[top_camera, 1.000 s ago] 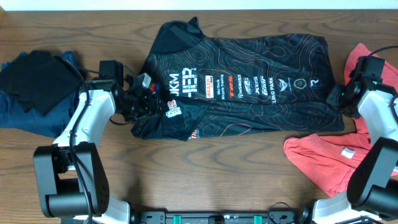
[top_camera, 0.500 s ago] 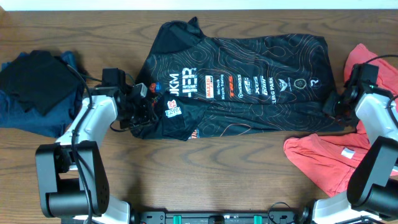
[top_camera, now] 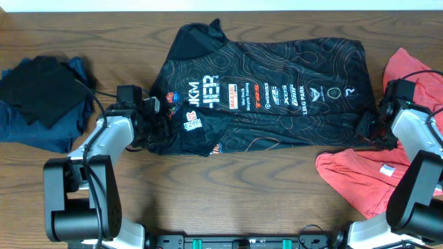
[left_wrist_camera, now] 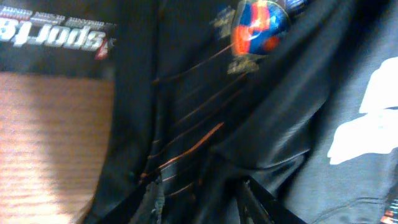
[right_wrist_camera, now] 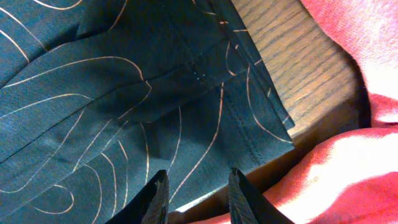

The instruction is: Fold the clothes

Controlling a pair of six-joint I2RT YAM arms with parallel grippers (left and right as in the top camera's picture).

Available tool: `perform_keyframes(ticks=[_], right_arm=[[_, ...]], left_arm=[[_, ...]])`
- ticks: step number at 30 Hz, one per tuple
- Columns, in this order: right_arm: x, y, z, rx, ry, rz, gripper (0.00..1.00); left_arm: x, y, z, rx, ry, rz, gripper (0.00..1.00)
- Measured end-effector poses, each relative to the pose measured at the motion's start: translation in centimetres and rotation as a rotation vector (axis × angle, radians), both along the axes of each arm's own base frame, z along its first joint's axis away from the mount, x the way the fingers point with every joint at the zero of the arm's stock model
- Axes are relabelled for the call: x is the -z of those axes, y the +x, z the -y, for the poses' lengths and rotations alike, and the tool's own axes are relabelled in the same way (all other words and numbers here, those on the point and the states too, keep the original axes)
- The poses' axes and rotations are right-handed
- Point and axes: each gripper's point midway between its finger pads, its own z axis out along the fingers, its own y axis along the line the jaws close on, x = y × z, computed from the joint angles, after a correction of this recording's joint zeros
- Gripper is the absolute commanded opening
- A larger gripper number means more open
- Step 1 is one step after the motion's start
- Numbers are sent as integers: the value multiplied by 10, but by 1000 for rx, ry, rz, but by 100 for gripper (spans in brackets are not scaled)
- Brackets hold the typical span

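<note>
The black jersey (top_camera: 270, 97) with thin orange contour lines lies spread across the middle of the table. My left gripper (top_camera: 158, 123) is at its left edge, near the sleeve logos. In the left wrist view a bunched fold of the jersey (left_wrist_camera: 205, 124) runs between the fingers, and the left gripper (left_wrist_camera: 202, 202) is partly open around it. My right gripper (top_camera: 365, 128) sits at the jersey's lower right corner. There the right gripper (right_wrist_camera: 198, 196) is open, its fingers straddling the hem of the flat jersey (right_wrist_camera: 124, 112). The coral-red shirt (top_camera: 356, 176) lies just beside it, also seen in the right wrist view (right_wrist_camera: 348, 174).
A pile of dark blue and black clothes (top_camera: 41, 97) lies at the far left. More red fabric (top_camera: 408, 66) lies at the right edge behind the right arm. Bare wood (top_camera: 228, 187) runs along the front of the table.
The left gripper has partly closed at the jersey's left edge and shifted slightly back. The right gripper has moved down the jersey's right edge to its lower corner.
</note>
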Motion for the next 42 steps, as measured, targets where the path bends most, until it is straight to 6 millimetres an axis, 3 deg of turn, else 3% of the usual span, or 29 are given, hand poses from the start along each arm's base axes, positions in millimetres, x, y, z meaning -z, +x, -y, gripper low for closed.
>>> perform_keyframes(ticks=[8, 16, 23, 27, 34, 40, 42], right_arm=[[3, -4, 3, 4, -20, -12, 31], [21, -14, 4, 7, -43, -12, 30], [22, -23, 5, 11, -64, -27, 14], [23, -41, 7, 44, -67, -92, 8], [24, -77, 22, 176, -99, -200, 8], [21, -77, 24, 204, -108, -178, 11], [15, -71, 24, 205, -105, -140, 12]], left_arm=[[1, 0, -4, -41, 18, -14, 41], [2, -6, -4, -64, 16, -45, 41], [2, -19, -4, -65, 18, -101, 41], [3, -32, -4, -64, 18, -152, 41], [3, -44, -4, -64, 21, -204, 41], [2, -55, -7, -66, 40, -238, 42], [-5, -55, -8, -68, 46, -215, 50]])
